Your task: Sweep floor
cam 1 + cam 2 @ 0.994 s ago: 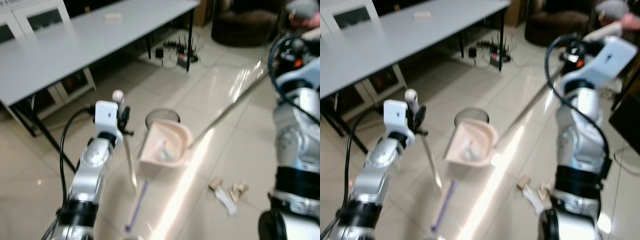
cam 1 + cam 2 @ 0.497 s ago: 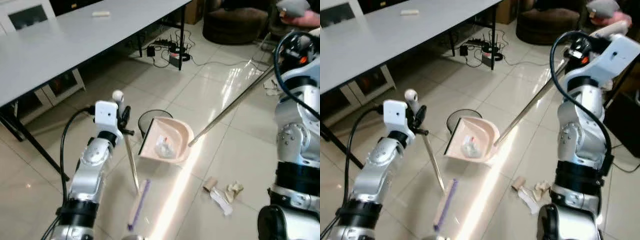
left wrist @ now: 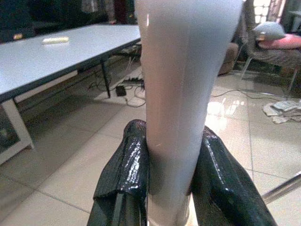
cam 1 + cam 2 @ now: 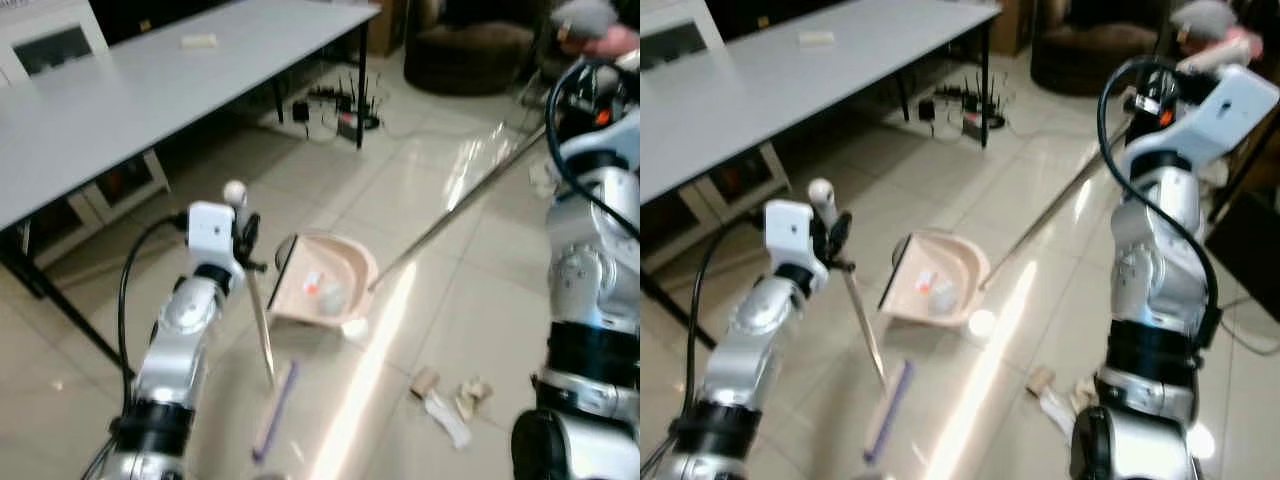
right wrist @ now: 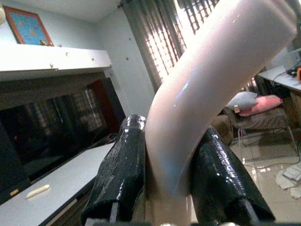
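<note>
Dustpan is held above the tiled floor, holding scraps. Left pincer clamps the broom handle. Right pincer clamps the dustpan handle.

Nothing here reads as writing — no label, brand, number or sign legible on any surface in the room.

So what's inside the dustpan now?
The dustpan holds a small pale crumpled scrap and a bit with orange on it. What lies under the pan is hidden.
</note>
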Controlling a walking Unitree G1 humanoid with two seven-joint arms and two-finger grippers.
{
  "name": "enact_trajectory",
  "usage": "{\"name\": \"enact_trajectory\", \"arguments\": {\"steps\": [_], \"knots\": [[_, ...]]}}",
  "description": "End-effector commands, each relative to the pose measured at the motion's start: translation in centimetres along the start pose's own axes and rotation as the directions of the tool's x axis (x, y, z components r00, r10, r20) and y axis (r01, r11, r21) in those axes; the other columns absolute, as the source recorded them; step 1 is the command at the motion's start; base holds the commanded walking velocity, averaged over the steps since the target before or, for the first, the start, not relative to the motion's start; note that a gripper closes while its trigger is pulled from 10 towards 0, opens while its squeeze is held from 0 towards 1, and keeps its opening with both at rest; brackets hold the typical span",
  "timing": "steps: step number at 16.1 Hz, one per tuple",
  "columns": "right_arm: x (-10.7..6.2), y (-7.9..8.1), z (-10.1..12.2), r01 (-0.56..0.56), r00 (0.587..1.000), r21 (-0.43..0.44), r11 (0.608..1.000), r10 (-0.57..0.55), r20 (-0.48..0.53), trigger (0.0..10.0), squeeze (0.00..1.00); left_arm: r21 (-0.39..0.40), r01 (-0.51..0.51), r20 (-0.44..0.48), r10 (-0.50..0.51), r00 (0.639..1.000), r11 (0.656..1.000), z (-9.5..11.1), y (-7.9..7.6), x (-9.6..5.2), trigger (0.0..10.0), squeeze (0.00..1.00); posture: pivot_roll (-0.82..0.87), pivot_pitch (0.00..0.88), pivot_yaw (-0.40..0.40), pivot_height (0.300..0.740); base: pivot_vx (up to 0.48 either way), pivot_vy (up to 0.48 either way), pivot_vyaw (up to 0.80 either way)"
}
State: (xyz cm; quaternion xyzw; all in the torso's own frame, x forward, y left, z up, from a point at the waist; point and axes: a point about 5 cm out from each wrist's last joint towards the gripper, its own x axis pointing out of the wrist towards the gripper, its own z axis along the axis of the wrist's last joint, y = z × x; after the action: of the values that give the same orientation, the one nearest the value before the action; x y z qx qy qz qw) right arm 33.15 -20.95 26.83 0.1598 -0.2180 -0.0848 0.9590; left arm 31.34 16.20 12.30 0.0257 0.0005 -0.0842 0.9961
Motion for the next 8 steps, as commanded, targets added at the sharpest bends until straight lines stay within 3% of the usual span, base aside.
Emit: {"name": "enact_trajectory", "arguments": {"steps": [1, 8], "knots": [[0.11, 0.71, 0.98, -0.029, 0.998, 0.033, 0.999, 0.027, 0.049, 10.0, 0.0, 0.023, -0.009, 0.033, 0.008, 0.999, 1.0, 0.93, 0.32, 0.17, 10.0, 0.0, -0.02, 0.018, 0.059, 0.74, 0.398, 0.0, 0.0], [0.04, 0.5, 0.6, -0.018, 0.999, 0.036, 0.999, 0.016, 0.041, 10.0, 0.0, 0.032, -0.018, 0.019, 0.018, 1.0, 0.999, 0.51, 0.77, -0.19, 10.0, 0.0, -0.02, 0.024, 0.057, 0.74, 0.4, 0.0, 0.0]]}}
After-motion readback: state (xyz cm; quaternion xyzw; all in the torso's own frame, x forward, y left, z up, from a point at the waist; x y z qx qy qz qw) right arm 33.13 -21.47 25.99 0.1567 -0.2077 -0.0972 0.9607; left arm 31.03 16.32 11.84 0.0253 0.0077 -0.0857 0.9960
